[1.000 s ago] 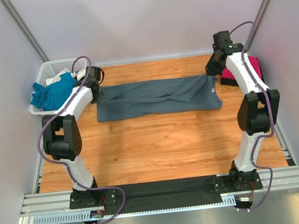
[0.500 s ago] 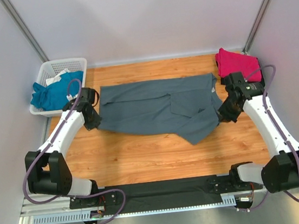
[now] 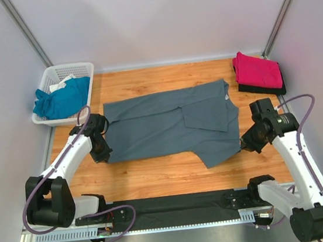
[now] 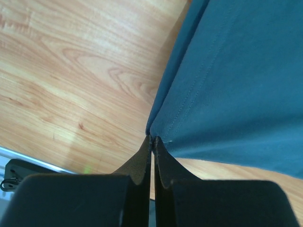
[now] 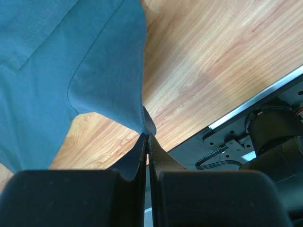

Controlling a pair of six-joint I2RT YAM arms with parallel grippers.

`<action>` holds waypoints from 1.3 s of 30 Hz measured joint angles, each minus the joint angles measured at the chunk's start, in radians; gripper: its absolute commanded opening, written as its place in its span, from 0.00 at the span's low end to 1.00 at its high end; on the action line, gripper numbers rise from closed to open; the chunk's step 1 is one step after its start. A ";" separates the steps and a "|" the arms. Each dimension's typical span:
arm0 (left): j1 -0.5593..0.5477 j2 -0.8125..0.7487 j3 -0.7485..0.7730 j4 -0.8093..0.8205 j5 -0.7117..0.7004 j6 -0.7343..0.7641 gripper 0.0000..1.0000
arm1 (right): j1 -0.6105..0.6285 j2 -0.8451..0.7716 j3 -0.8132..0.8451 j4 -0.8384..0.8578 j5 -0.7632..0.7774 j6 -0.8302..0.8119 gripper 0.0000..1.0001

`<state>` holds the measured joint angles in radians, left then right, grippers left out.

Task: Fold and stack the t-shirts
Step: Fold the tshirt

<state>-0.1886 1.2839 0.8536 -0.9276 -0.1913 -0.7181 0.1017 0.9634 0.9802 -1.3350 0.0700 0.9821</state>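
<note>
Grey t-shirt [image 3: 167,123] lies spread on the table [image 3: 173,169], centre of the overhead view, long side running left to right. It is mostly flat. One flap lies doubled over near its right end, and a point of cloth hangs toward the lower right.

Left pincer [image 4: 152,139]: fingers together, clamped on the shirt's lower-left hem corner. Right pincer [image 5: 146,137]: fingers together, clamped on a corner of cloth at the shirt's lower-right edge. The left grip sits low, near table level; the right one is well above it.

Pink t-shirt [image 3: 256,69]: folded, upper right of the frame, resting on a dark folded piece [image 3: 264,89]. This counts as the start of the stack.

Teal t-shirt [image 3: 59,101]: bunched in the basket [image 3: 81,67], upper left, untouched. A bit of white cloth beside it, kind unclear.

Progress, as judged: one shirt done for certain. The grey one is laid out but not folded. The teal one remains to be taken out, folded and stacked.
</note>
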 measured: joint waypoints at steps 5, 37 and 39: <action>-0.001 0.013 -0.023 -0.008 0.002 0.000 0.00 | 0.000 -0.076 -0.072 -0.005 -0.017 0.039 0.01; -0.001 0.194 0.209 0.004 -0.180 -0.061 0.00 | 0.001 0.531 0.471 0.133 0.092 -0.199 0.00; -0.002 0.221 0.235 0.014 -0.201 -0.060 0.00 | 0.001 0.579 0.513 0.160 0.094 -0.216 0.00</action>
<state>-0.1902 1.5047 1.0889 -0.9131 -0.3920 -0.7784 0.1024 1.5429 1.4929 -1.1748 0.1638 0.7662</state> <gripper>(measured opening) 0.007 0.007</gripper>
